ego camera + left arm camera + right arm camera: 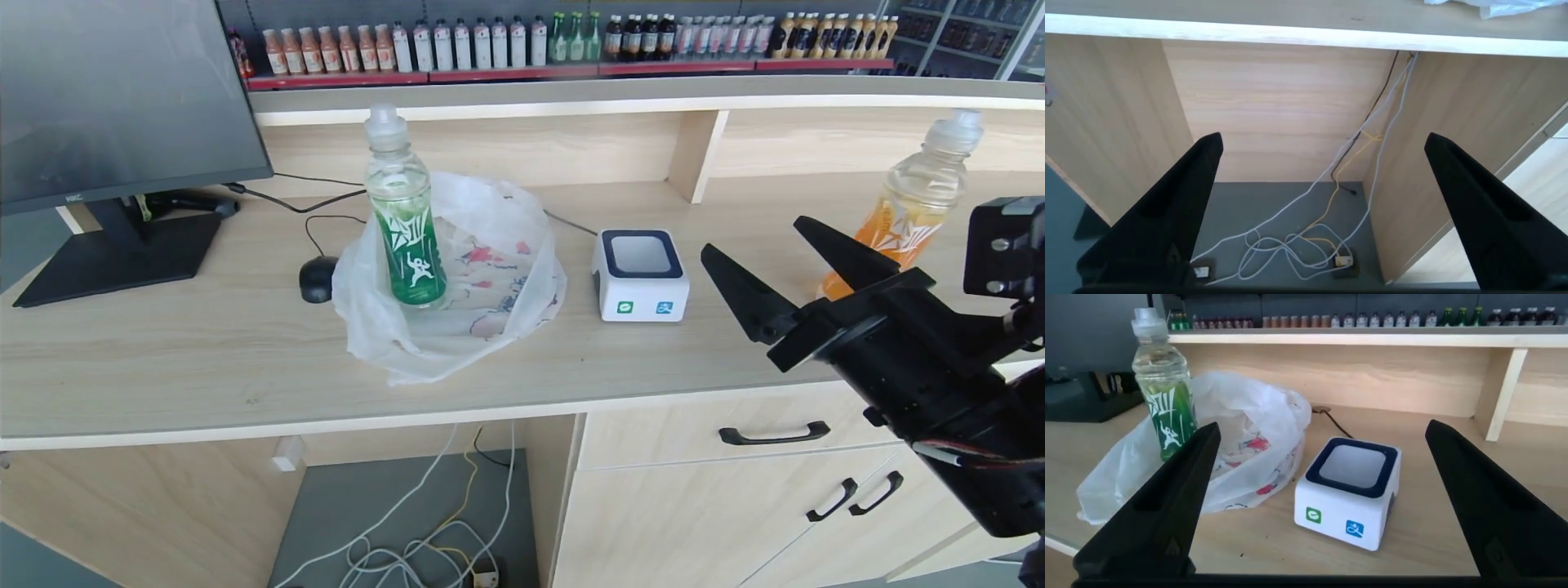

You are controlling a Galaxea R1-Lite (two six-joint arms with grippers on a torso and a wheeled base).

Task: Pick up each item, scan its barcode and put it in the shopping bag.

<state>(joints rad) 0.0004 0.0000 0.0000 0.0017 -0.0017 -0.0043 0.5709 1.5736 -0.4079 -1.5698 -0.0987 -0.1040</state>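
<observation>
While the orange bottle (906, 212) stands on the counter (163, 359) just beyond the right gripper (753, 235), fingers spread, it looks part-full, smooth, perhaps slippery: take the labelled waist. The left gripper (1323, 139) gapes too.

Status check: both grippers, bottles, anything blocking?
Left gripper open, below counter. Right gripper open, empty, between scanner and orange bottle. Green bottle upright on shopping bag. Nothing blocking orange bottle.
</observation>
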